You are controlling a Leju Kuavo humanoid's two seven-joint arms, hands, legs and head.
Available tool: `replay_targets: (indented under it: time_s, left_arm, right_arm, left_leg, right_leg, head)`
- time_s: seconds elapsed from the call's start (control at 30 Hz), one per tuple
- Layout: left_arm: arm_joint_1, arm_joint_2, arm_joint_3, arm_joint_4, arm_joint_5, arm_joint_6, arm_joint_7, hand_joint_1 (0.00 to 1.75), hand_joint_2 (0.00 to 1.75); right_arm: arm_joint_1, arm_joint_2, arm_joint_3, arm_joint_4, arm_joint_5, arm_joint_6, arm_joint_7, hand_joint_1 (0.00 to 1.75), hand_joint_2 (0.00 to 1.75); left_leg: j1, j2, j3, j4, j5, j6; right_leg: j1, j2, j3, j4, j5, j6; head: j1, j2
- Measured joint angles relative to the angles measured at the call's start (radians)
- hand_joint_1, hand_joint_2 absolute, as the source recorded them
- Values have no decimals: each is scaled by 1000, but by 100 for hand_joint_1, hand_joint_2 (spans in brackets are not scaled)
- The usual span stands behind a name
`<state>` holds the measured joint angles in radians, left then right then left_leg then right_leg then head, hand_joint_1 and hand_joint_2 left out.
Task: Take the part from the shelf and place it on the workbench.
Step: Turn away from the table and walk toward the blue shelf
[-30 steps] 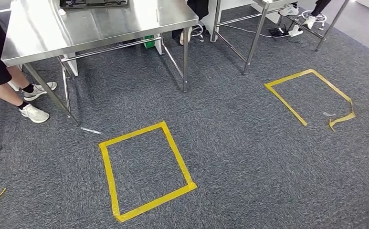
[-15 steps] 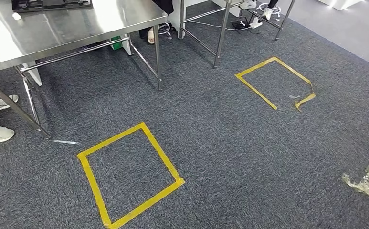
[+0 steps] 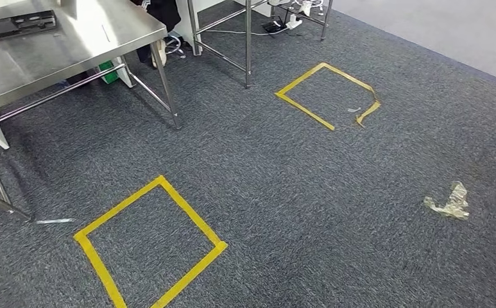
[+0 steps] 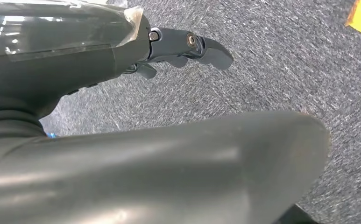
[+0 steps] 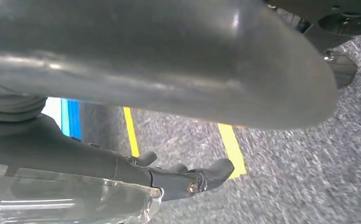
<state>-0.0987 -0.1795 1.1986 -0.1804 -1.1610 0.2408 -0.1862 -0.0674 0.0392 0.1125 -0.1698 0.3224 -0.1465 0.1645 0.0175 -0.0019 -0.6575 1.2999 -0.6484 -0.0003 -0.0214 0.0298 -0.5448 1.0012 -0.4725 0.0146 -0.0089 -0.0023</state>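
Observation:
A steel workbench (image 3: 72,48) stands at the far left of the head view, with a dark flat object (image 3: 14,25) lying on its top near the back. My left hand (image 4: 122,56) hangs over grey carpet, its dark fingers (image 4: 201,46) stretched out and holding nothing. My right hand (image 5: 122,70) also hangs above the carpet, fingers (image 5: 197,179) extended, with nothing in it.
Two yellow tape squares mark the carpet, one near (image 3: 194,212) and one farther off (image 3: 304,111). A crumpled piece of clear plastic (image 3: 448,200) lies at the right. Legs of a second steel table (image 3: 248,45) and cables (image 3: 274,25) are at the back.
The camera has swung to the right, so the whole scene has slid left. The person's legs have left the picture and the crumpled plastic has come in.

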Motion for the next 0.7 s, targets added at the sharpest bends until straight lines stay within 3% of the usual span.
replay_targets:
  time_s: [0.03,0.07,0.13,0.2,0.27,0.3,0.37,0.43,0.5,0.53,0.6,0.63,0.7]
  left_arm:
    - [0,0,0,0,-1,0,0,0,0]
    - [0,1,0,0,-1,-1,1,0,0]
    - [0,2,0,0,-2,-2,1,0,0]
    - [-1,2,0,0,-2,-2,2,0,0]
    - [-2,2,0,0,-2,-2,2,0,0]
    - [-3,1,0,0,-2,-2,3,0,0]
    - [-4,0,0,-1,-2,-3,3,0,0]
    - [-3,-1,0,-2,-2,-3,3,0,0]
    - [-1,0,0,-2,-2,-3,3,0,0]
    - [-2,0,0,-2,-2,-3,3,0,0]
    - [-3,-1,0,-2,-2,-4,3,0,0]
    - [-4,-1,0,-2,-2,-4,4,0,0]
    - [-4,0,0,-3,-2,-3,8,0,0]
  right_arm:
    - [1,0,0,0,-2,0,0,0,0]
    - [2,0,0,0,-3,0,0,0,0]
    - [1,1,0,0,-5,0,1,0,0]
    - [0,1,0,0,-5,0,1,0,0]
    - [2,-1,0,0,-5,0,2,0,0]
    - [4,-1,0,0,-5,0,2,0,0]
    - [4,-1,0,0,-5,0,2,0,0]
    - [1,0,0,0,-5,0,3,0,0]
    - [1,-1,0,0,-5,0,3,0,0]
    - [2,-1,0,0,-6,0,3,0,0]
    - [4,-2,0,0,-6,0,3,0,0]
    - [3,-2,0,0,-5,-1,3,0,0]
    - [-2,-1,0,0,-1,-2,3,0,0]
  left_leg:
    - [2,-1,3,-14,22,-1]
    - [5,-6,25,-66,58,-2]
    - [15,-45,81,-195,120,-4]
    - [16,-74,105,-255,136,0]
    - [10,-58,104,-259,137,14]
    - [9,-47,105,-262,140,22]
    - [11,-21,105,-269,145,38]
    - [9,9,104,-270,146,44]
    - [8,37,102,-270,145,44]
    - [9,49,103,-270,144,43]
    - [10,71,107,-270,141,38]
    - [9,80,111,-270,138,34]
    - [4,99,121,-272,132,21]
  right_leg:
    - [0,14,1,1,0,0]
    - [-1,28,1,3,-1,1]
    - [0,54,-4,14,-5,8]
    - [4,76,-17,21,-6,22]
    - [4,95,-30,19,-2,36]
    - [4,87,-36,24,-4,40]
    - [3,42,-68,84,-34,41]
    - [5,-6,-133,215,-91,38]
    - [3,-18,-179,308,-120,44]
    - [2,-23,-173,299,-112,52]
    - [-1,-49,-104,172,-63,68]
    - [-1,-73,-66,103,-38,71]
    - [5,-106,-27,27,-10,61]
  head:
    - [0,0]
    - [0,0]
    - [0,0]
    - [1,0]
    - [2,0]
    - [2,0]
    - [9,0]
    - [17,0]
    - [18,0]
    - [19,0]
    - [19,0]
    - [19,0]
    - [19,0]
